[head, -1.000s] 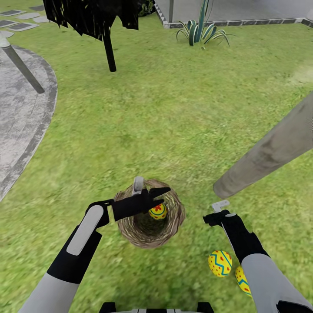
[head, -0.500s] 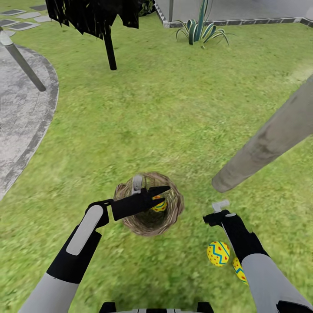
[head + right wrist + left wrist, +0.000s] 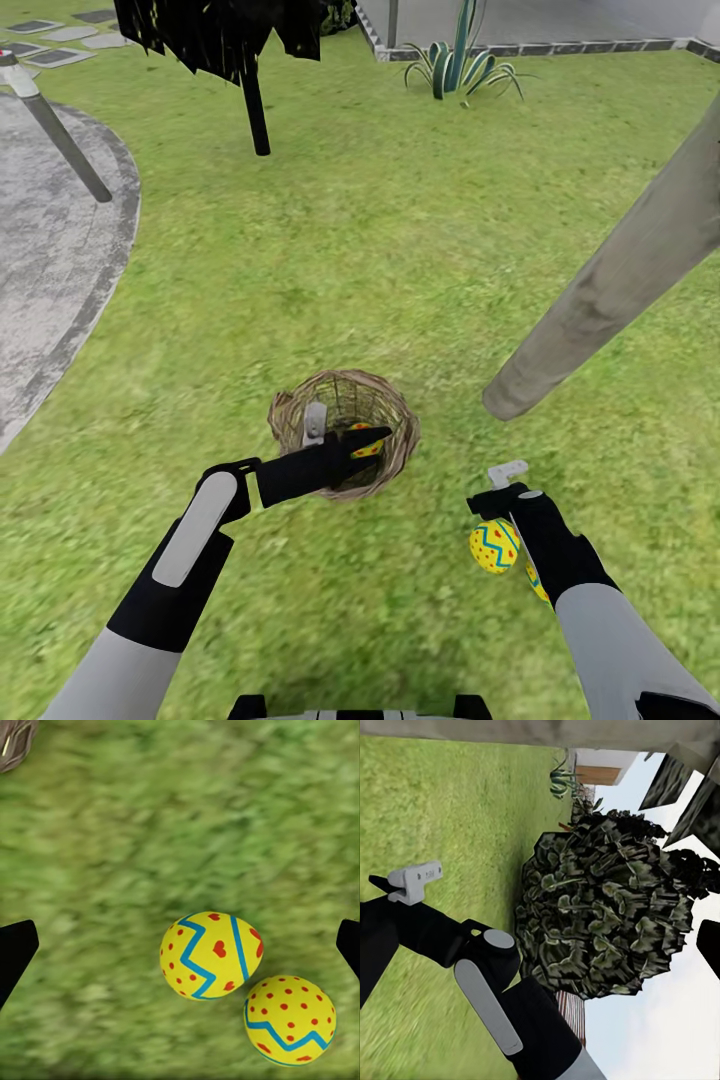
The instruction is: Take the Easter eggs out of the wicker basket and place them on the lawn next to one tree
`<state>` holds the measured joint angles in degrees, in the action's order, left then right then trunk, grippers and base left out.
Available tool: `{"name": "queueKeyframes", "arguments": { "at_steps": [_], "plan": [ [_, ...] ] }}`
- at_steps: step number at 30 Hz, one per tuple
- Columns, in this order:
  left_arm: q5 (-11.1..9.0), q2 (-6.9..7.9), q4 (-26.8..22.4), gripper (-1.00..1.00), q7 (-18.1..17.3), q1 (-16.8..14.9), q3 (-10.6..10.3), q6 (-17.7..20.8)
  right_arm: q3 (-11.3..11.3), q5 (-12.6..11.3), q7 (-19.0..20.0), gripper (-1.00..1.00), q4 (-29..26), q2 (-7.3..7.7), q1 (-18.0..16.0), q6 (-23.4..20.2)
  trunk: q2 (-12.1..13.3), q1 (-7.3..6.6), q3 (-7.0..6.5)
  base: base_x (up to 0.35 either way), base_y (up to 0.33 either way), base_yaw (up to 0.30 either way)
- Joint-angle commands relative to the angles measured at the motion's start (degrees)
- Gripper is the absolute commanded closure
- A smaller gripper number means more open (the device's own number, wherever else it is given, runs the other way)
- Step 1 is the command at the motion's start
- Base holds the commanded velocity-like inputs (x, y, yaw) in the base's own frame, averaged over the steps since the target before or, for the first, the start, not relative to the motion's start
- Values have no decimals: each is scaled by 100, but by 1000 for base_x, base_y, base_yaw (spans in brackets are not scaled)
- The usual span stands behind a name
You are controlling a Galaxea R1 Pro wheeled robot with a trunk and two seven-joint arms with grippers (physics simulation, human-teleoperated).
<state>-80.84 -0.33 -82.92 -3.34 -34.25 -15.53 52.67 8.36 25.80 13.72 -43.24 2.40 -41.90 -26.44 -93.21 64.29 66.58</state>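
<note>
The wicker basket (image 3: 345,425) stands on the lawn (image 3: 360,260). One Easter egg (image 3: 366,447) lies inside it, partly hidden by my left gripper (image 3: 358,445), which hovers open over the near rim and holds nothing. Two more Easter eggs lie side by side on the grass, one (image 3: 494,545) showing in full and one (image 3: 534,582) half behind my right forearm. They sit a short way in front of the pale tree trunk's base (image 3: 512,392). My right gripper (image 3: 503,484) hangs open above these two eggs (image 3: 211,954) (image 3: 289,1020), with its fingertips (image 3: 15,949) spread wide.
A near-black tree with a thin trunk (image 3: 255,110) stands at the far left. Grey paving (image 3: 50,250) with a slanted pole (image 3: 60,140) borders the lawn's left side. A spiky plant (image 3: 460,65) grows by the far kerb. A leafy tree (image 3: 600,907) shows in the left wrist view.
The whole view has shifted: the basket, the eggs on the grass and the trunk's base sit higher in the picture. Both arms hold the same pose, and nothing was taken or let go.
</note>
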Motion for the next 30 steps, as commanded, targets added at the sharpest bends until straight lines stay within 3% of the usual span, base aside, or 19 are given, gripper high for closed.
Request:
{"name": "queueKeyframes", "arguments": {
  "at_steps": [1, 16, 19, 30],
  "plan": [
    [33, -2, 3, -100, -35, -3, 5, 17, 17, 61, 52, -100, -10, -2, -1, -19, -2, -1, 3, -20, 0, 0],
    [33, -2, 3, -100, -35, -3, 6, 15, 21, 66, 52, -100, -58, -2, -2, -19, -2, -1, 3, -2, 33, 4],
    [33, -2, 3, -100, -35, -3, 6, 12, 124, 60, 52, -100, -98, -1, -2, -19, -2, -1, 3, 0, 2, 225],
    [33, -4, 3, -100, -35, -3, 3, 6, 193, 57, 43, -100, -826, -35, -1, -109, -2, -1, 3, 0, 0, 16]
  ]
}}
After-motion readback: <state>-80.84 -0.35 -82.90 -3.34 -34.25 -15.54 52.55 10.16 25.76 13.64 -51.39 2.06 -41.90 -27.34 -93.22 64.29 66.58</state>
